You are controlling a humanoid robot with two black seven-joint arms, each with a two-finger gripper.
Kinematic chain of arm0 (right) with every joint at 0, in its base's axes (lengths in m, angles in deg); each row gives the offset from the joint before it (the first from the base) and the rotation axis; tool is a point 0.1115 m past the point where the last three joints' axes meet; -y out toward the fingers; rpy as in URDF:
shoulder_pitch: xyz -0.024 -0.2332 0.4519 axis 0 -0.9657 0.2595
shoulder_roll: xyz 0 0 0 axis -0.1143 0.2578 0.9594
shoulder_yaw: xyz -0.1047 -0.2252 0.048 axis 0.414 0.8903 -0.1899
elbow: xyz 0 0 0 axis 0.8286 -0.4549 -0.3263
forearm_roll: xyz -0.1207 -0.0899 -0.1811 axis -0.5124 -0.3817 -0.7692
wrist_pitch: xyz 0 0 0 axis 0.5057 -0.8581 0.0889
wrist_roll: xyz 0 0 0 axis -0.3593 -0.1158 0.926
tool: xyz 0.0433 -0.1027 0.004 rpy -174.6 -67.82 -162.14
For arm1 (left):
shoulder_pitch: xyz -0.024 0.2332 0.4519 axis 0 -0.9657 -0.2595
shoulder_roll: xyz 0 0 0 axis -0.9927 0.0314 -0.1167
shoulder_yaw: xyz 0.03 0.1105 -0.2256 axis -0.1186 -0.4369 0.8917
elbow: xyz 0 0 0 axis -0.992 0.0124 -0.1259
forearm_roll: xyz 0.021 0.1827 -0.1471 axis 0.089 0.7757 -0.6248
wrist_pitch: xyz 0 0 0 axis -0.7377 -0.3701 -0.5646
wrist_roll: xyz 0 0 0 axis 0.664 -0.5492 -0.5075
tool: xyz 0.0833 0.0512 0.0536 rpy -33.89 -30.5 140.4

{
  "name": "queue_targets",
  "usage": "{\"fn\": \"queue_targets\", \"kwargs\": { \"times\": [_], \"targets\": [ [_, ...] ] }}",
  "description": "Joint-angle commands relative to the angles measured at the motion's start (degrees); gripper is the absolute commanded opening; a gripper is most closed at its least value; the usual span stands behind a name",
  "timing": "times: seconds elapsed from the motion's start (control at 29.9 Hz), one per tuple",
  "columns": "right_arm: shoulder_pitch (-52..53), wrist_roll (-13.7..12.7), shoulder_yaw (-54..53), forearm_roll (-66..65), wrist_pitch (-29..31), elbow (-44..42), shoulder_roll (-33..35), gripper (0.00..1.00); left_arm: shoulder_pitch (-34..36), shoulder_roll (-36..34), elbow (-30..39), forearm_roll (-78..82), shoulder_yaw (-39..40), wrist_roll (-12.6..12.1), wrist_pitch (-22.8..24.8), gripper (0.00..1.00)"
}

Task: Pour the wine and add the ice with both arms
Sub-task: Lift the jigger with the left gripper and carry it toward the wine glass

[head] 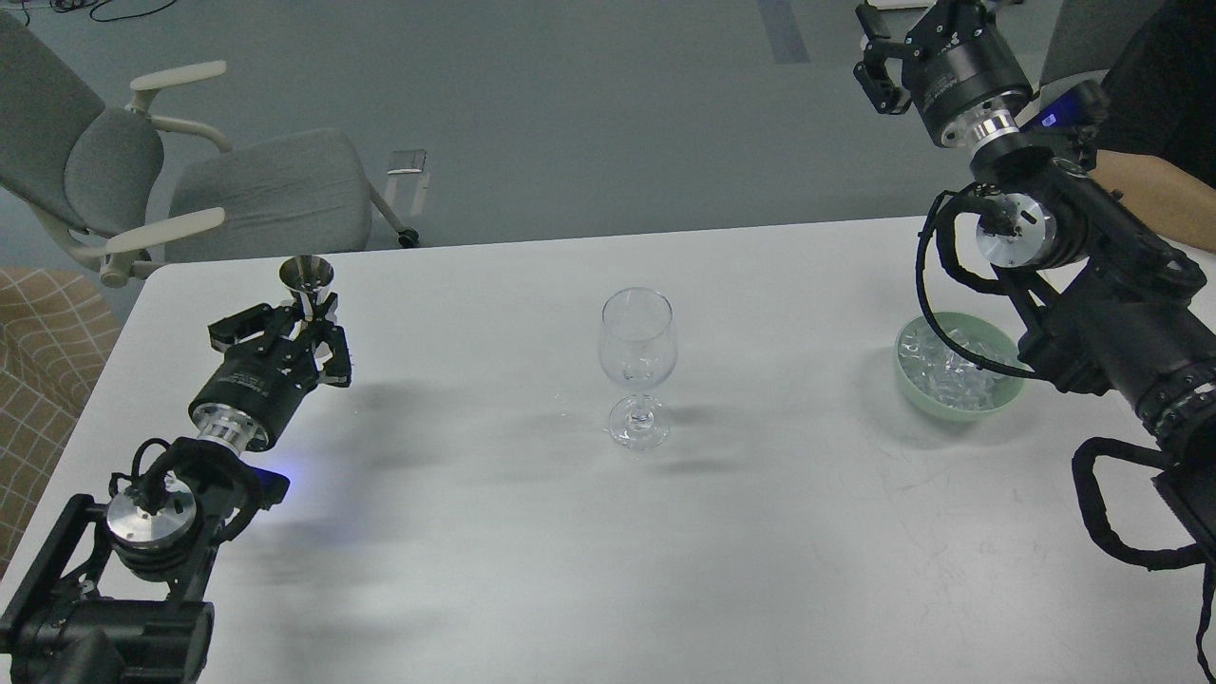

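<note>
An empty wine glass (637, 359) stands upright near the middle of the white table (532, 570). My left gripper (306, 328) is shut on a small steel measuring cup (306, 278) and holds it upright above the table's left side, well left of the glass. A pale green bowl (1007, 394) at the right holds several clear ice cubes (940, 370). My right gripper (902, 47) is raised high beyond the table's far edge, above the bowl; its fingers are partly cut off by the frame's top.
My right arm (1092, 285) and its looped cable hang over the bowl's right side. A tan-brown object shows at the far right. A grey office chair (190, 180) stands beyond the table's left corner.
</note>
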Motion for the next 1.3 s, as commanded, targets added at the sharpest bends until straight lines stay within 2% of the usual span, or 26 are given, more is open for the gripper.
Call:
{"fn": "queue_targets", "kwargs": {
  "times": [0.0, 0.1, 0.2, 0.4, 0.5, 0.9, 1.14, 1.27],
  "targets": [
    [0.0, -0.1, 0.0, 0.0, 0.0, 0.0, -0.1, 1.0, 3.5, -3.2, 1.9, 0.0, -2.7, -2.4, -2.3, 0.0],
    [0.0, -0.1, 0.0, 0.0, 0.0, 0.0, -0.3, 1.0, 6.4, -3.6, 2.0, 0.0, -4.7, -2.8, -3.9, 0.0],
    [0.0, -0.1, 0.0, -0.1, 0.0, 0.0, -0.3, 1.0, 9.7, -4.3, 2.2, 0.0, -8.6, -4.2, -5.6, 0.0],
    [0.0, -0.2, 0.1, -0.1, 0.0, 0.0, -0.2, 1.0, 12.9, -4.5, 4.5, 0.8, -16.0, -5.0, -6.1, 0.0],
    [0.0, -0.2, 0.1, -0.1, 0.0, 0.0, -0.2, 1.0, 14.5, -4.6, 6.3, 0.8, -20.2, -6.2, -6.6, 0.0],
    [-0.4, -0.2, 0.4, -0.2, 0.0, 0.0, -0.3, 1.0, 14.9, -3.8, 11.6, 0.8, -23.9, -7.5, -8.0, 0.0],
    [-0.3, -0.2, 1.5, -0.2, 0.0, 0.0, -0.3, 1.0, 15.6, -3.7, 12.0, 0.9, -25.9, -7.5, -8.7, 0.0],
    [-0.3, -0.2, 1.6, -0.2, 0.0, 0.0, -0.3, 1.0, 18.4, -3.5, 11.9, 1.8, -29.3, -7.4, -9.2, 0.0]
  ]
}}
